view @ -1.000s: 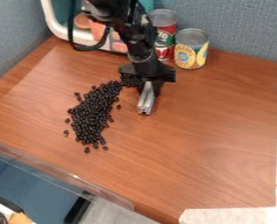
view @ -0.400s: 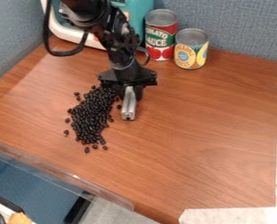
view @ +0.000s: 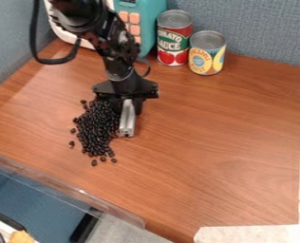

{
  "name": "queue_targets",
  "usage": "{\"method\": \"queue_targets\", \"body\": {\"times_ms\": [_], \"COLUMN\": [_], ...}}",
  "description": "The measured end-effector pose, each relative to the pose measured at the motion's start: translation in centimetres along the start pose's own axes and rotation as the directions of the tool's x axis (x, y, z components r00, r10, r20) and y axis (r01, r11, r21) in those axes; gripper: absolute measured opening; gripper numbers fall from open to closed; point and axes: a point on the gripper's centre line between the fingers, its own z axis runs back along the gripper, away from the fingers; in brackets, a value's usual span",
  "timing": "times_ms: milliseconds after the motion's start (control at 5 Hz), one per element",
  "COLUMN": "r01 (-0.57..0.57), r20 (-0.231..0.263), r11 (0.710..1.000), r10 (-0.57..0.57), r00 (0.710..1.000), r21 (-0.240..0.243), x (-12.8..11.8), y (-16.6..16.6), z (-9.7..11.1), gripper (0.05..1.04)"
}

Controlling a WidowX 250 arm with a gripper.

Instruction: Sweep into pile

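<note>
Black beans lie in an elongated heap on the wood tabletop, a few strays around it. Gripper is at the heap's upper right, fingers clamped on a silver bar.

Soft, fairly even indoor light covers the wood-grain counter, with a paler, hazy sheen on its upper left part and a duller tone beyond the sheen's slanting edge. Small glints dot the black beans, and the metal bar shines brightly. Gentle reflections lie on the lids of the red can and yellow can. The arm's black parts are dark, with faint highlights.
</note>
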Motion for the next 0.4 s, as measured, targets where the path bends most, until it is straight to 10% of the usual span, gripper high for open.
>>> {"method": "queue_targets", "body": {"times_ms": [400], "r01": [0.145], "r20": [0.066], "r11": [0.988], "r10": [-0.141], "r00": [0.988], "r21": [-0.062], "x": [2.6], "y": [-2.4], "z": [1.4], "gripper": [0.381]}}
